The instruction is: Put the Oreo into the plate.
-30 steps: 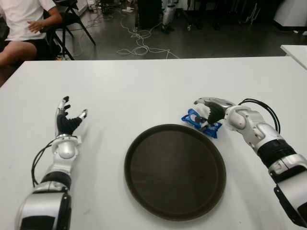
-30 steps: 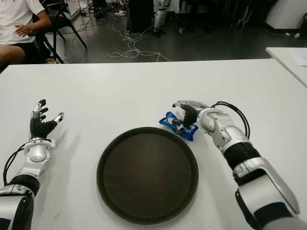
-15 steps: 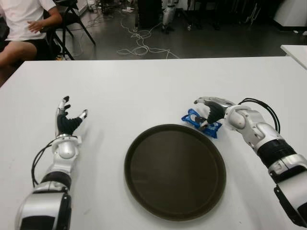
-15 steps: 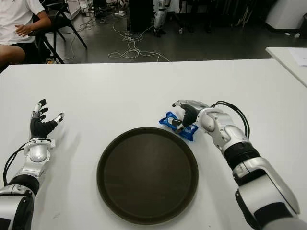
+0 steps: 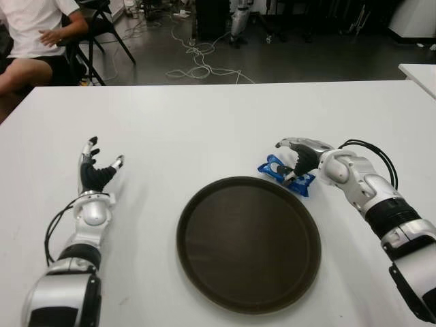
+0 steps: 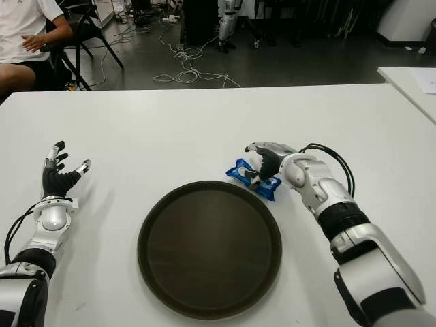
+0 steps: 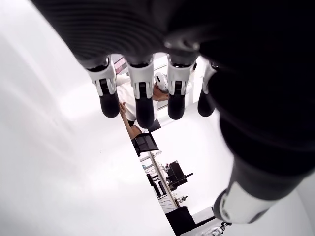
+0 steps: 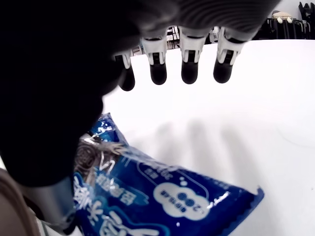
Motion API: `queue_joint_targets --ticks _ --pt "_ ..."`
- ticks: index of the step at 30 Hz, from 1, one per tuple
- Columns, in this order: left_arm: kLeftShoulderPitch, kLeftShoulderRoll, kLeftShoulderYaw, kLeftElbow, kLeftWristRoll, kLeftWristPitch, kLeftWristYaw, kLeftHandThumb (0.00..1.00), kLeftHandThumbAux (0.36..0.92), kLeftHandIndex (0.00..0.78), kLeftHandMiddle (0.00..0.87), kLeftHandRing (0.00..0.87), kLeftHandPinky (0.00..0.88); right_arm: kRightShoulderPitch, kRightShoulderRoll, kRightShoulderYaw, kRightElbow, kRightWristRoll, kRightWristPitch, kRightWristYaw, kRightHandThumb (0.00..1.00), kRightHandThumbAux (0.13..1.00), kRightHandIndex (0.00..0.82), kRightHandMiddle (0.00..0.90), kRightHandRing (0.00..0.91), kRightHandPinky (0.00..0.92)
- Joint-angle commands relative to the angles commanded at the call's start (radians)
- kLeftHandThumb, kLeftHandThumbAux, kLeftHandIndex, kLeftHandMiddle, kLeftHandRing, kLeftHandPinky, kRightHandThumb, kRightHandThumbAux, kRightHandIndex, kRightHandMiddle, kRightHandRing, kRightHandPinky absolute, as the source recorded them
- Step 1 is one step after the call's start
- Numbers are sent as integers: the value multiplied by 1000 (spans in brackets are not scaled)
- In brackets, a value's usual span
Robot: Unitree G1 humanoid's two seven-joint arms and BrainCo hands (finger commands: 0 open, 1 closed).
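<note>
Left eye view: at the far left edge of the scene, a seated person (image 5: 34, 34) in a white shirt sat on a chair beyond the white table (image 5: 204, 116), well apart from the work. On the table's left side the robot's left hand (image 5: 95, 172) showed idle, fingers spread and holding nothing, well clear of the plate.

At the centre lay the dark round plate (image 5: 248, 244), bare. Just beyond its far right rim, the blue Oreo packet (image 5: 285, 176) lay on the table, outside the plate and close to its edge.

To the right, the right hand (image 5: 300, 158) hovered over the packet with its fingers (image 8: 188, 66) extended and uncurled; the right wrist view showed the fingertips spread above the wrapper with the thumb beside it, so no grasp had closed. Whether the thumb touched the wrapper could not be told.

The task appeared to be at the grasping stage, nothing yet delivered. The risk from here lay in the packet itself: a slick, flat, crinkly wrapper could slide away across the smooth tabletop if the fingers closed unevenly. A pinch taken only on a loose corner might let it slip during the short carry. The raised rim close by could also catch the packet if the lift was too low.
</note>
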Motion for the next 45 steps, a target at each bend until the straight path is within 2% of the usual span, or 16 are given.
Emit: queue_joint_targets --ticks 18,28,45 --pt "0 -1 6 -1 -7 -6 -7 27 783 78 131 119 119 9 11 -2 -10 7 27 16 0 770 0 0 0 13" --pt "-1 2 3 4 -1 1 5 1 776 75 123 114 104 14 30 -8 37 14 30 -18 0 792 0 0 0 10" --pt "1 0 6 0 -8 0 -9 0 779 69 113 101 99 19 31 -12 44 22 22 -29 0 793 0 0 0 10"
